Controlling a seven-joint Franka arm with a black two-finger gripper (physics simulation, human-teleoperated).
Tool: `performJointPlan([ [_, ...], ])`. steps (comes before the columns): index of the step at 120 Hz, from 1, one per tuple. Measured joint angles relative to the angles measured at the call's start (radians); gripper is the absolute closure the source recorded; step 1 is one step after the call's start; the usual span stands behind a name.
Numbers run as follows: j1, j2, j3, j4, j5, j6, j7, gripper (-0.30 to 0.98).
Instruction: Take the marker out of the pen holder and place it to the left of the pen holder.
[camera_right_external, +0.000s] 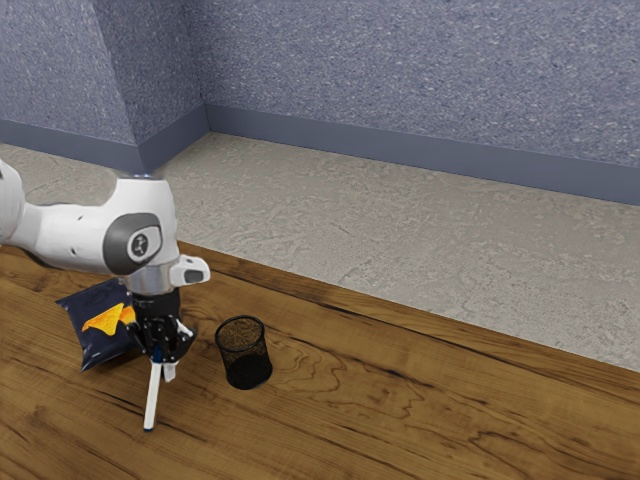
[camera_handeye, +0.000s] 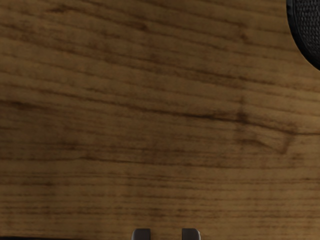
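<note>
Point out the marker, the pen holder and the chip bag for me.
Marker (camera_right_external: 153, 397): exterior view, on its white barrel.
Pen holder (camera_right_external: 245, 358): exterior view, on its black mesh wall.
Chip bag (camera_right_external: 99, 325): exterior view, on the orange print.

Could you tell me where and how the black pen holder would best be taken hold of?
I would pinch the rim of the pen holder, coming straight down from above and straddling its wall. It stands upright with its round mouth facing up, the mesh wall looks thin, and nothing sticks up past the rim.
</note>
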Motion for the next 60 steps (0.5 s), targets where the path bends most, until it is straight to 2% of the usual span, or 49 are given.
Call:
performJointPlan([
  [23, 0.005, 0.009, 0.001, 0.005, -0.003, 0.012, 0.012, 0.36],
  [40, 0.002, -0.044, 0.006, 0.049, 0.022, 0.019, 0.024, 0.19],
  [52, -0.002, -0.073, 0.01, 0.175, 0.055, -0.02, 0.031, 0.12],
  [60, 0.005, -0.064, 0.004, 0.354, 0.083, -0.061, 0.035, 0.08],
])
